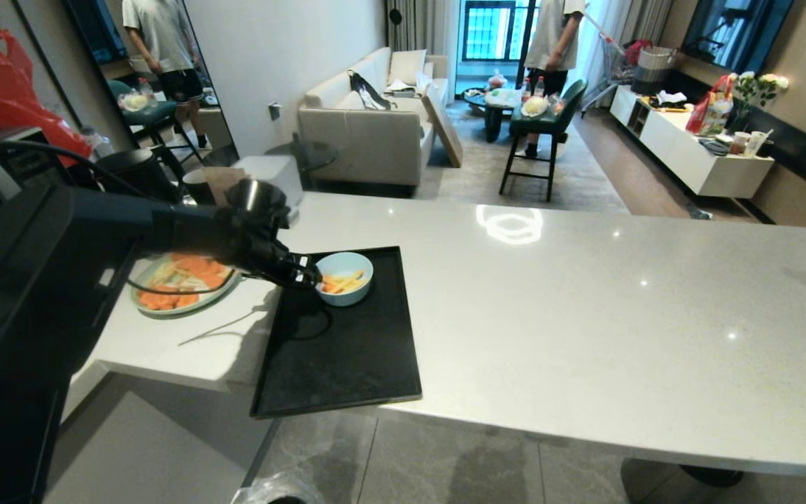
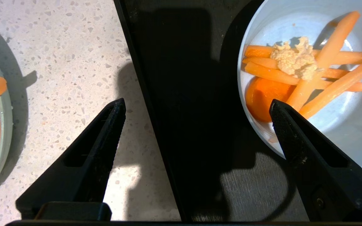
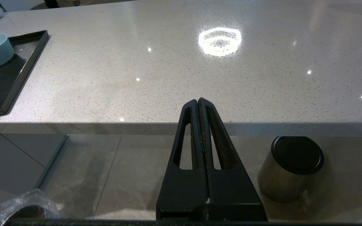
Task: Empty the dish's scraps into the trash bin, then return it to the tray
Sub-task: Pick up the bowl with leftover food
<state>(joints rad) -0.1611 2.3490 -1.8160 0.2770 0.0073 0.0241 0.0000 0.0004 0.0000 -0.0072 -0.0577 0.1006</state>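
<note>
The dish [image 1: 344, 278], a small pale-blue bowl, stands at the far end of the black tray [image 1: 347, 357]. In it lie the scraps [image 2: 294, 72]: orange strips and a pale crumbly lump. My left gripper [image 1: 308, 278] hangs open at the dish's left rim. In the left wrist view the left gripper [image 2: 196, 105] has one finger over the inside of the dish [image 2: 341, 131] and the other over the counter beside the tray [image 2: 193, 94]. Nothing is gripped. The trash bin [image 1: 280, 490] shows on the floor below the counter's front edge. My right gripper [image 3: 198, 99] is shut, parked higher than that edge.
A pale-green plate [image 1: 182, 283] of orange slices sits left of the tray, under my left arm. A steel bin with a black lid [image 3: 291, 169] stands on the floor to the right. A person [image 1: 553, 35] stands in the room beyond the counter.
</note>
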